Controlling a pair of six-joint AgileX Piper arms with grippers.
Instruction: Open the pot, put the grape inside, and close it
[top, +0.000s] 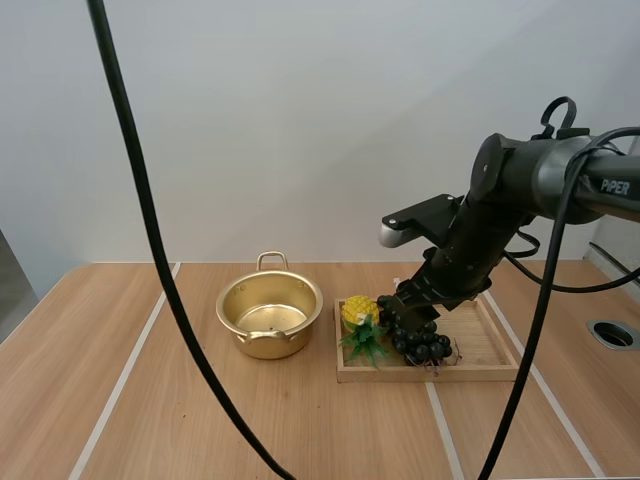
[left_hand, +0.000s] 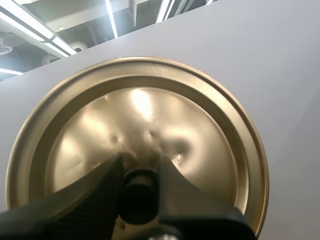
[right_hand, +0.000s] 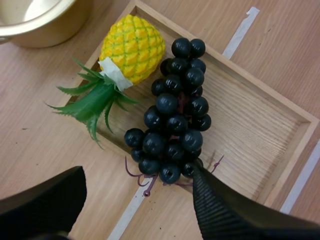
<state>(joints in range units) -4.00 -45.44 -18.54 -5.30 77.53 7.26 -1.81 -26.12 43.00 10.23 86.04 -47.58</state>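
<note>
Looking down over the tabletop (top: 120, 380), we see the gold pot (top: 270, 345) standing uncovered, with its handles at front and back. The wooden tray (top: 490, 345) lies just to its right. Our right pincer (right_hand: 138, 171) hangs low over the tray with its fingers spread wide. The bunch of grapes (right_hand: 175, 125) lies in the tray between them. One ribbed fingertip (right_hand: 200, 180) is right at the stem end of the bunch, and we cannot tell whether it touches. The other finger is off to the side of the grapes. A toy pineapple (right_hand: 132, 47) lies in the same tray, touching the grapes on the side nearer the pot. Its green leaves (right_hand: 92, 100) reach the tray's edge. It therefore sits between the grapes and the pot, in the straight line from one to the other. Our left pincer (left_hand: 140, 170) holds the lid (left_hand: 150, 110) up against the pale wall, with both fingers pinching the black knob (left_hand: 138, 200) at the lid's centre. The lid's round gold face, dented in a few spots, is turned toward the wrist camera.
</note>
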